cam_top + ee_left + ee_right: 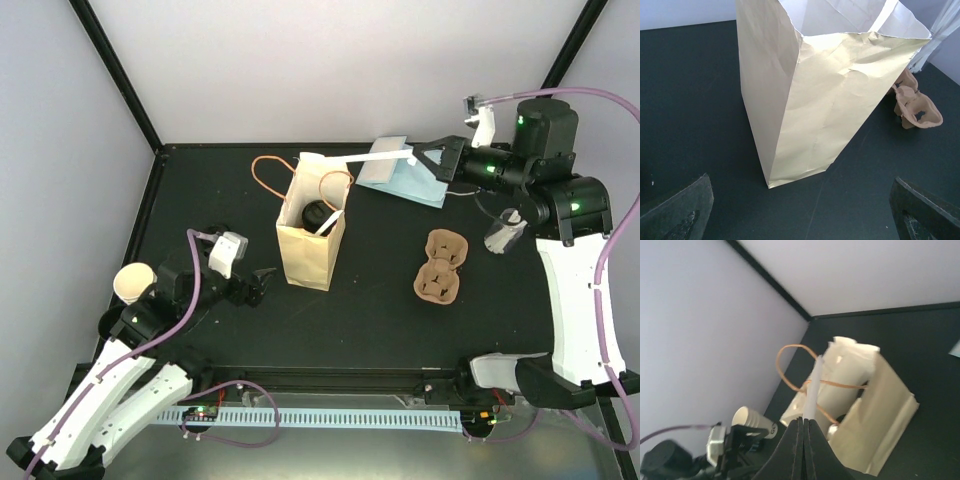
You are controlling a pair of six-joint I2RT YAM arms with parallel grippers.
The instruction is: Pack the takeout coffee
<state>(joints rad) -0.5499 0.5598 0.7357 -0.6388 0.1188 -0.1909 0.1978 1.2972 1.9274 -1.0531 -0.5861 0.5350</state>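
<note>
Flanking coffee [318, 214] in bag [305, 250]: lidless cup [133, 283], carrier [443, 266].

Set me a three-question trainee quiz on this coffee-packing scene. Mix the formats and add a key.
1. True or false: the black-lidded coffee cup is inside the paper bag.
2. Which jaws are shut on the thin white strip? A) left B) right C) neither
3. Fill in: seen from above, the pulp cup carrier lies on the robot's ____ of the bag.
Key: 1 true; 2 B; 3 right.
</note>
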